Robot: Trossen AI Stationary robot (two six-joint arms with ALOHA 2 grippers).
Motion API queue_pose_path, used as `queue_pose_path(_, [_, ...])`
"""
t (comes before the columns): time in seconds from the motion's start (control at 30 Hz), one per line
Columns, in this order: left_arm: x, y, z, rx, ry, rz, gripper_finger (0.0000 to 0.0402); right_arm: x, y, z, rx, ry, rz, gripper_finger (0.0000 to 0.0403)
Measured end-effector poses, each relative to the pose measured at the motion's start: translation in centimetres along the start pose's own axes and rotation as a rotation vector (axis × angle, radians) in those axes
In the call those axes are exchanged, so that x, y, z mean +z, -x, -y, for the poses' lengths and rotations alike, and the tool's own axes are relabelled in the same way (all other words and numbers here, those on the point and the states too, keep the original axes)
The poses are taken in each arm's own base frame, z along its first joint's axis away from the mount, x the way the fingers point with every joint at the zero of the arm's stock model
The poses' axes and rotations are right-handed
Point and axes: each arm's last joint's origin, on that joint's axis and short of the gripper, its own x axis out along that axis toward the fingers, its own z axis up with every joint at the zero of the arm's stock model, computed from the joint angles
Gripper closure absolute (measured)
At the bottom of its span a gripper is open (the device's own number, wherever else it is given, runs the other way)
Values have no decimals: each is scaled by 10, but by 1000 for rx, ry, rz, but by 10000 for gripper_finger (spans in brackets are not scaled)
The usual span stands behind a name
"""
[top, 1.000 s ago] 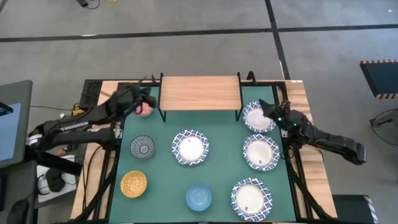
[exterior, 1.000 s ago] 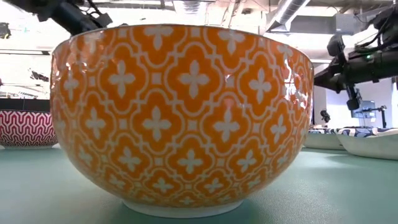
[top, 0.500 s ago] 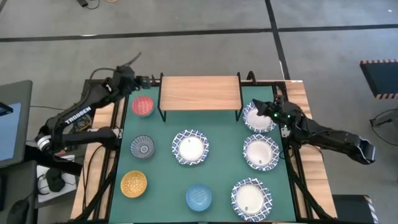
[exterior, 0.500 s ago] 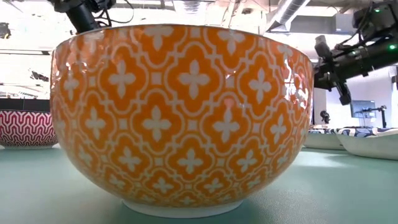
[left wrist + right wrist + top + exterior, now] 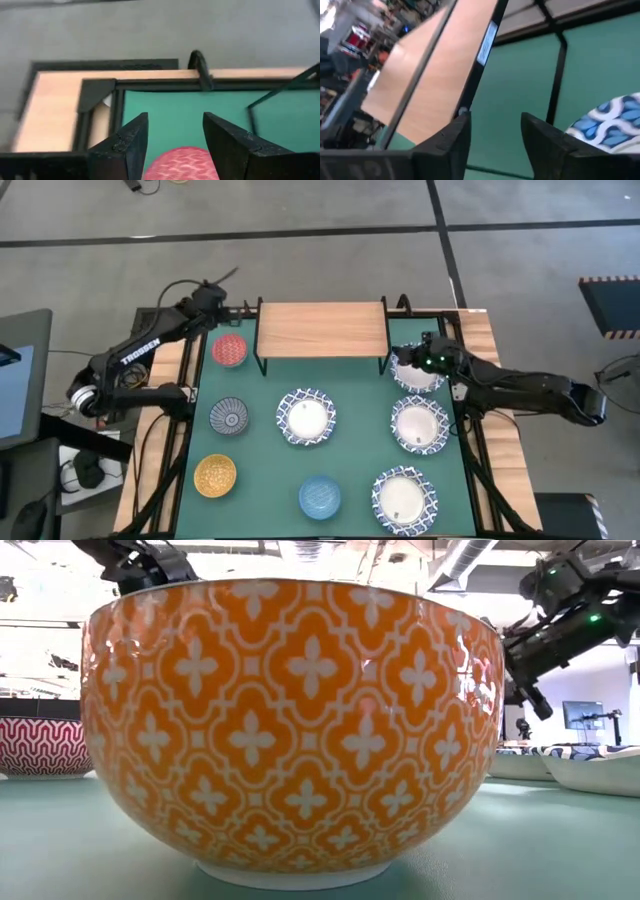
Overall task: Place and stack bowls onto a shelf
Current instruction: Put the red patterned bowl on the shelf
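1. Green table (image 5: 350, 455) carries all eight bowls; shelf (image 5: 322, 328) at 12 o'clock bare.
2. Left gripper (image 5: 222, 315) released above red bowl (image 5: 230, 351), 10 o'clock.
3. Right gripper (image 5: 418, 360) released over patterned white bowl (image 5: 416, 370), 2 o'clock.
4. Stacking not begun; next, likely regrasp a rim.

The only readable lettering was the white word "TROSSEN" printed along the left arm (image 5: 141, 352) in the high view. A pale sticker on the shelf's black frame (image 5: 489, 36) showed in the right wrist view, but nothing on it could be made out. No other words, numbers or signs could be read on the bowls, the table or the room behind.
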Motion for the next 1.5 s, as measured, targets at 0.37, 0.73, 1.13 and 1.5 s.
queue_pose_path(0.37, [-26, -31, 14, 103, -407, -246, 249, -6, -7, -4, -8, 19, -54, 192])
queue_pose_path(0.73, [-38, -75, 15, 96, -667, -452, 269, -6, -7, -4, -8, 27, -54, 193])
queue_pose_path(1.13, [-56, -105, 21, 6, -761, -632, 301, -6, -7, -4, -5, 29, -60, 193])
queue_pose_path(1.5, [-52, -102, 18, 3, -722, -661, 362, -6, -7, -4, -3, 26, -66, 196])
